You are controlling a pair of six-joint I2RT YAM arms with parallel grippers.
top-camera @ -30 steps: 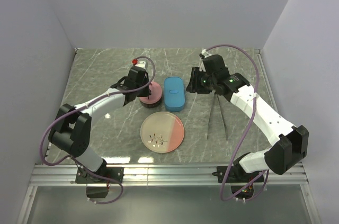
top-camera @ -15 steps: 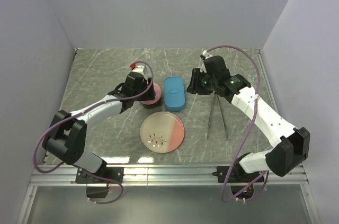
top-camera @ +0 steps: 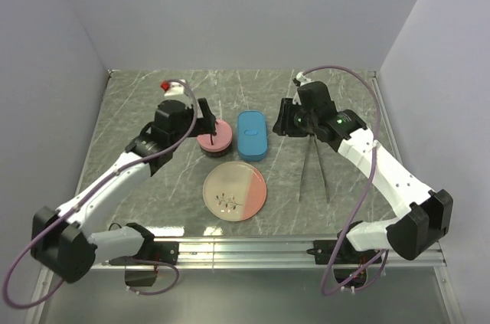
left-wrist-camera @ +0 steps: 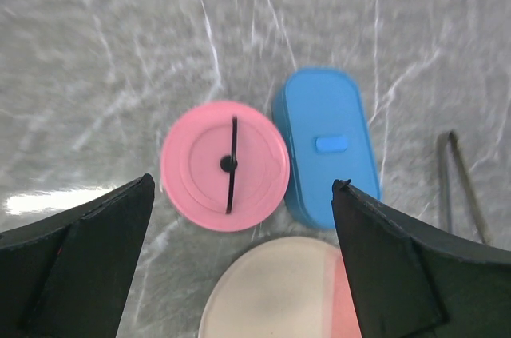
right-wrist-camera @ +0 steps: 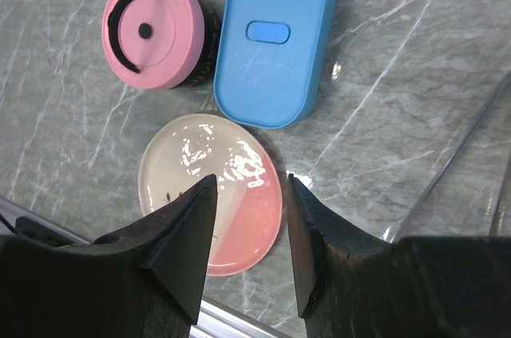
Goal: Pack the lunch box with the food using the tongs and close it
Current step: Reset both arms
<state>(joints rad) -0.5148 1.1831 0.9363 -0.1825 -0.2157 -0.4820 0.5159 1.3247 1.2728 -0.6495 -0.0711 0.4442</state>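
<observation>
Hovering above the pink round container (left-wrist-camera: pixel 196 158), the left gripper (left-wrist-camera: pixel 243 182) has its jaws spread as wide as they go and holds nothing. The container's lid looks seated flat, with its dark strap handle (left-wrist-camera: pixel 232 166) lying across the centre. Just beside it, the blue lunch box (left-wrist-camera: pixel 319 106) also has its lid on. No food shows in any view. The plate (right-wrist-camera: pixel 172 162) is bare apart from a few dark specks, so the pieces are probably already packed away.

The right gripper (right-wrist-camera: pixel 251 182) hangs in the air just to the right of the blue box, jaws about half apart with nothing between them. The tongs (top-camera: pixel 305 172) lie unheld on the table (top-camera: pixel 153 94), to the right of the blue box and under the right arm.

The step in hand seems to be clearing away from the closed pink lid. To do it well, the left arm should rise straight up, keeping its fingers well outside the rim so neither catches the strap or tips the lid. Before calling the task done, it is worth checking from the side that both lids sit flush all round. A lid resting on its rim can look closed from above.
</observation>
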